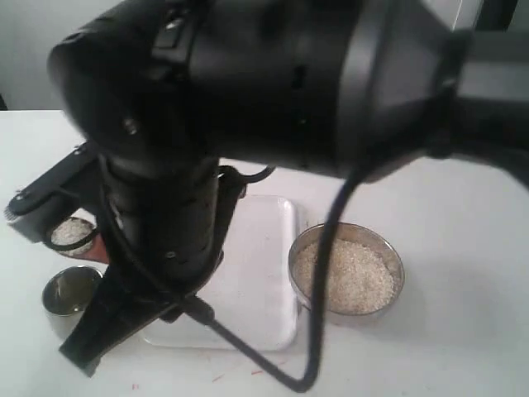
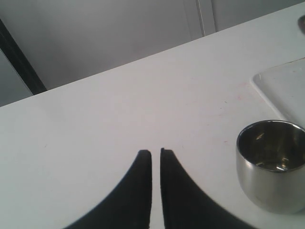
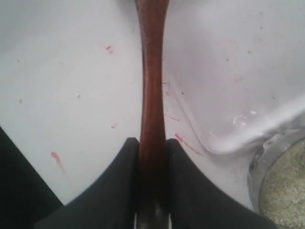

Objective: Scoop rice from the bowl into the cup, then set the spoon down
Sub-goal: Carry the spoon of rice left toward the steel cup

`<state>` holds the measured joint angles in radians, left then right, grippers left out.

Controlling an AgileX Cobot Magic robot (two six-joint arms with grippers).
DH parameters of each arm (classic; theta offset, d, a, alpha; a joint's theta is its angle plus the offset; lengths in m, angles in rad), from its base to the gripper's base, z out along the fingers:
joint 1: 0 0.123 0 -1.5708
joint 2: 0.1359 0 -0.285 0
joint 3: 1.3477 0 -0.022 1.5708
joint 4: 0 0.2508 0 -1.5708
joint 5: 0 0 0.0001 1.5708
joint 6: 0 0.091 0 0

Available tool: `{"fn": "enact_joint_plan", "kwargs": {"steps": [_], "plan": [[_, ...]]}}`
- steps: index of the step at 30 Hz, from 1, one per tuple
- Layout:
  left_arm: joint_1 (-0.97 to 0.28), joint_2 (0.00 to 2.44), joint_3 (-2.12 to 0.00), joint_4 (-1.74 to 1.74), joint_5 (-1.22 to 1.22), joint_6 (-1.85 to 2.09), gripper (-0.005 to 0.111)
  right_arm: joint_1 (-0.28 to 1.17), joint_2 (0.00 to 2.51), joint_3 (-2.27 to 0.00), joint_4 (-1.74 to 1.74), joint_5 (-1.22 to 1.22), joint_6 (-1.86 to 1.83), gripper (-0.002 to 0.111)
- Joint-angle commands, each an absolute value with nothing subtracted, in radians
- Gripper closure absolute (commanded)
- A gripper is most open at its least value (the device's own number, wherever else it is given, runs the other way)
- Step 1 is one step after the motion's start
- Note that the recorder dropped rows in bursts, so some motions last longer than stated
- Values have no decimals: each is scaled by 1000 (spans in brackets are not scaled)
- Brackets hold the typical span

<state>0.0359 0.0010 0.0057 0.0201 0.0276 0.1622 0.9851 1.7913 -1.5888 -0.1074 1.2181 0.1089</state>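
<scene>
The steel bowl [image 1: 397, 266] stands right of centre, heaped with white rice [image 1: 347, 277]. Its rim [image 3: 258, 174] and rice [image 3: 286, 191] also show in the right wrist view. My right gripper [image 3: 152, 140] is shut on the handle of the reddish-brown wooden spoon [image 3: 152, 86]. In the exterior view the spoon [image 1: 73, 233] carries rice just beyond the small steel cup [image 1: 70, 291] at the far left. The black arm hides the grip there. My left gripper [image 2: 156, 151] is part open and empty, beside the cup [image 2: 271, 162]. No rice shows inside the cup.
A white tray [image 1: 264, 248] lies between cup and bowl; its corner [image 3: 228, 71] is close to the spoon handle. The big black arm [image 1: 248, 83] and its cable [image 1: 318, 289] block much of the exterior view. Red marks dot the white table [image 3: 71, 95].
</scene>
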Motion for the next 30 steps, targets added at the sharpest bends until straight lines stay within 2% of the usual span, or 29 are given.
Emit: {"fn": "enact_joint_plan", "kwargs": {"steps": [1,10,30], "plan": [[33,0,0,9,22,161,92,1009,1888,-1653,-105,1221,116,108],[33,0,0,9,22,161,92,1030,1996,-1664,-235,1221,109,108],[33,0,0,9,22,161,92,1051,1998,-1664,-466,1204,-37,108]]}}
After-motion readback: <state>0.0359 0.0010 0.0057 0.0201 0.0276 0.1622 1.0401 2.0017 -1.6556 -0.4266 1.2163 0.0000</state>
